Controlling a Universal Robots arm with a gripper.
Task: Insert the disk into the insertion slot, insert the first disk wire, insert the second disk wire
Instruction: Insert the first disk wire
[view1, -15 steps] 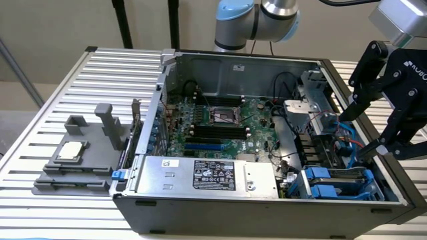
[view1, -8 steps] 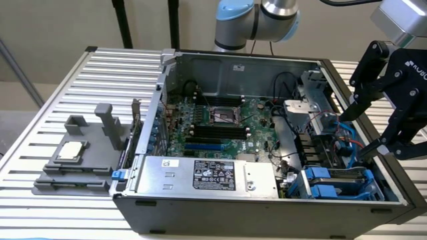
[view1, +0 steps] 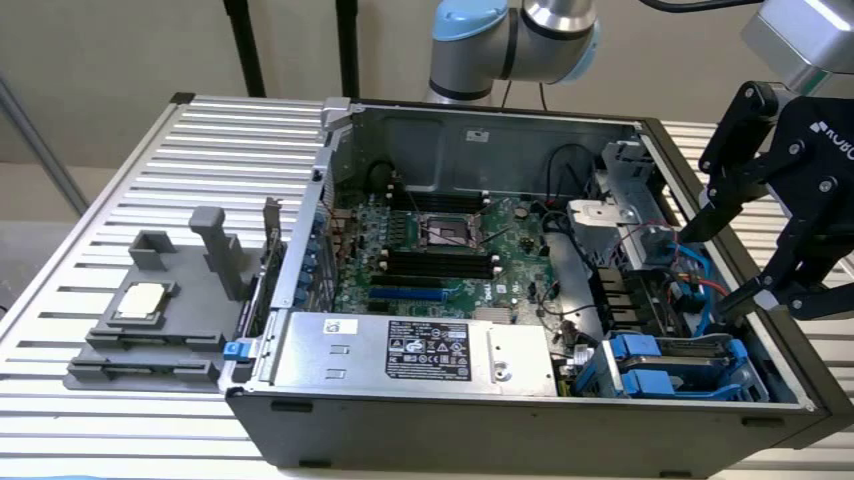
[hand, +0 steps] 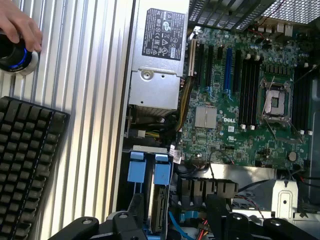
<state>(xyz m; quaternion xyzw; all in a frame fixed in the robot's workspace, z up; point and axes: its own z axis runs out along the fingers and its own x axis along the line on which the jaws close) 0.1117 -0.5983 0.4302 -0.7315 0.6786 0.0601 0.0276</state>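
The open computer case lies on a slatted metal table. At its corner, the grey drive cage (view1: 727, 385) (hand: 131, 150) holds blue plastic parts. The disk (hand: 160, 210) (view1: 663, 385) stands edge-on in one bay of this insertion slot, under a blue tab (hand: 162, 172). How deep it sits I cannot tell. The bay beside it (hand: 136, 202) looks dark under a second blue tab. Blue (view1: 694, 292) and red (view1: 663, 236) wires hang loose beside the cage. My black gripper (view1: 727, 260) (hand: 150, 222) hovers above the cage, open and holding nothing.
A silver power-supply box (view1: 414, 350) (hand: 159, 50) lies beside the cage, with the motherboard (view1: 441, 250) behind it. A grey fixture (view1: 147, 320) with a chip stands at the exterior view's left. A hand (hand: 20, 25) rests on a black knob, near a keyboard (hand: 25, 160).
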